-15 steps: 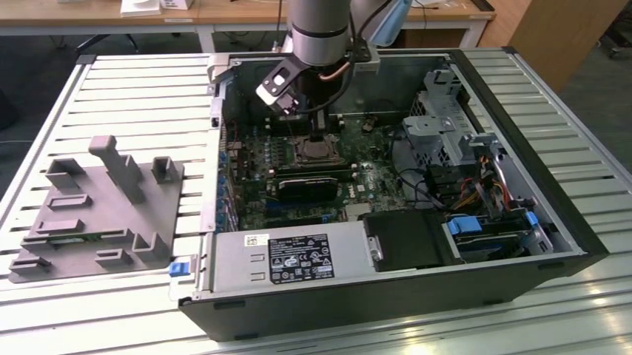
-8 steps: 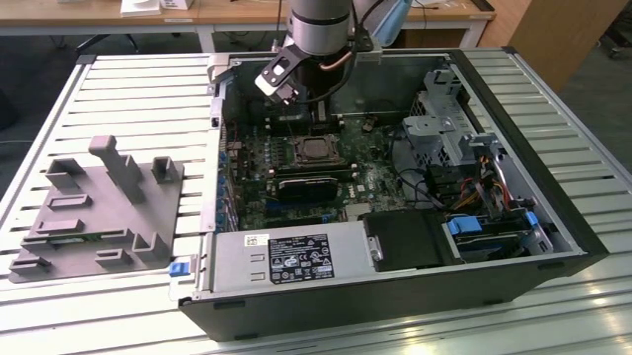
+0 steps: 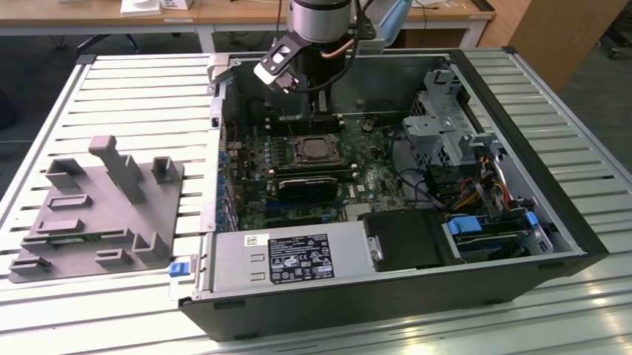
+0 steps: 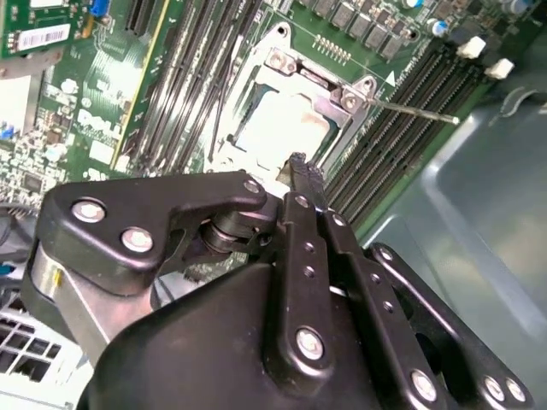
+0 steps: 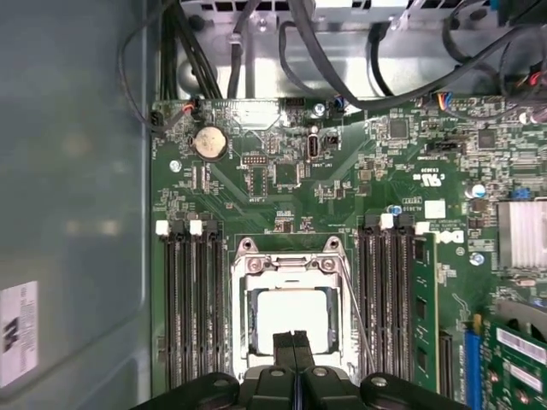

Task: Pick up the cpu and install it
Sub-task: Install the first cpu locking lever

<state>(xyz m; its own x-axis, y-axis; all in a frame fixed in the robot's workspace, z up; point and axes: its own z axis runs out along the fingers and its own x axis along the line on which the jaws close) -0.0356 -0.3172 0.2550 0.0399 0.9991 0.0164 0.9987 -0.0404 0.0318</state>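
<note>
Gripper: black linkage fingers, gripper [image 5: 294, 340] above the socket in the first wrist view; jaws together, fingertips meeting with no gap, nothing between them. In the second wrist view the gripper [image 4: 299, 162] tips sit over the socket's edge. In the exterior view the fingertips are hidden by the arm [image 3: 314, 44].

Cpu: pale silver square, cpu [image 5: 291, 312] seated inside the socket frame; part of its near edge covered by the fingertips. In the second wrist view the cpu [image 4: 282, 124] looks washed out by glare.

Socket: metal frame, socket [image 5: 291, 256] between two banks of memory slots [image 5: 190, 299]; a thin lever [image 4: 419, 111] sticks out beside it.

Motherboard: green motherboard [image 5: 342, 188] with a round coin cell [image 5: 209, 143]; white printed markings too small to make out.

Case: open black case [image 3: 553, 170] lying on its side on a slatted table [image 3: 109, 96]; cables [image 3: 474, 185] on the exterior view's right.

Labels: white sticker on the power supply [image 3: 296, 259], print unreadable; white sticker [image 5: 17, 329] on the case wall, cut off at the frame edge; barcode label [image 4: 43, 38] on a card, illegible.

Grey block: plastic block [image 3: 94, 214] with upright posts, on the table at the exterior view's left, well apart from the case interior.
</note>
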